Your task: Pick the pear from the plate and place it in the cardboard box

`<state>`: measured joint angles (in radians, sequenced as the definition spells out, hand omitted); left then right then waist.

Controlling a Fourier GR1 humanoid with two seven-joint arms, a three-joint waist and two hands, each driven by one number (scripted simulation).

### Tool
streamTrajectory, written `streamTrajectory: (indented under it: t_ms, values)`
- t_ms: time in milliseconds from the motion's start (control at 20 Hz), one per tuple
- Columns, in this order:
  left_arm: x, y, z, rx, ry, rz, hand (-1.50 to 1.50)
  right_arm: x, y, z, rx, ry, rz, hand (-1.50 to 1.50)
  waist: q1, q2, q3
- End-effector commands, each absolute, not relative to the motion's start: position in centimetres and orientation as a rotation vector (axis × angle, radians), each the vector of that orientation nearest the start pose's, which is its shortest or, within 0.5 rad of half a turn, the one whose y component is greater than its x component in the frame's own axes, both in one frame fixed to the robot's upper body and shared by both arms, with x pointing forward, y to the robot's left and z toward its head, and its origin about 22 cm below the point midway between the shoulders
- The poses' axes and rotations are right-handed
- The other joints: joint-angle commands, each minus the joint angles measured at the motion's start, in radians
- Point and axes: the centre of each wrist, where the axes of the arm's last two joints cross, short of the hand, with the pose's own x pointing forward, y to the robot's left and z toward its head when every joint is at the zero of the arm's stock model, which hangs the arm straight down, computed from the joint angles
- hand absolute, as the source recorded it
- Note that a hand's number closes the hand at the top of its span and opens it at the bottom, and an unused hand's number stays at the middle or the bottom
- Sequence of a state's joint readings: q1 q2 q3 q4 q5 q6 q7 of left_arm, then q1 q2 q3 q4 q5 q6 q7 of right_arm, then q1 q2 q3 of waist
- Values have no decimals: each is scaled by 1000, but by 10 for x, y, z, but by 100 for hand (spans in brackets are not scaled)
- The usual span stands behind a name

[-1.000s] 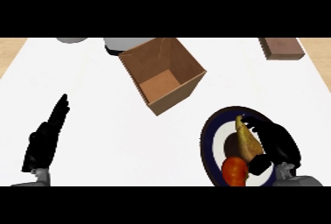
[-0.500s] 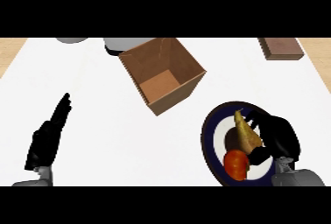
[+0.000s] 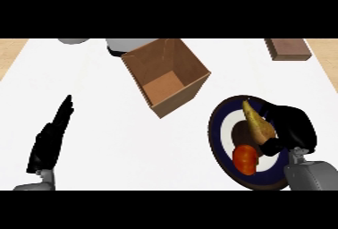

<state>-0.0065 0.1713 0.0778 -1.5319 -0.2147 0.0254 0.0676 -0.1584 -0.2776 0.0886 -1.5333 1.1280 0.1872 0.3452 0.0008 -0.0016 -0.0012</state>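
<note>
Right robot hand (image 3: 293,127) curled round pear (image 3: 256,123) on plate (image 3: 221,134), left robot hand (image 3: 49,138) flat, fingers straight

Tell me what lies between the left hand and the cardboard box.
Nothing: the head view shows only bare white counter between the left hand and the cardboard box.

A red-orange fruit (image 3: 246,159), rounded like a tomato, lies nearest the lower edge, well apart from the brown block (image 3: 287,48). That block sits at the white counter's (image 3: 132,134) far right corner. Left of the block along the far edge stand a grey round vessel (image 3: 122,45) and a pale dish (image 3: 73,40), both cut off.
</note>
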Motion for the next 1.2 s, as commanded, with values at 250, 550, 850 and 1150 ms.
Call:
streamTrajectory:
  t_ms: [250,550,850,1150]
  values:
    - [235,290,2,384,-1427,-196,0,264,-243,108,-1068,-1288,948,150,-4,-1,1]
    - [238,283,4,383,-1432,-207,0,254,-212,155,-822,-1687,761,150,-7,-4,1]
    - [229,299,13,379,-1444,-217,0,282,-179,201,-733,-1778,762,150,13,0,1]
    - [246,285,21,391,-1457,-195,0,312,-123,226,-744,-1750,785,150,11,2,1]
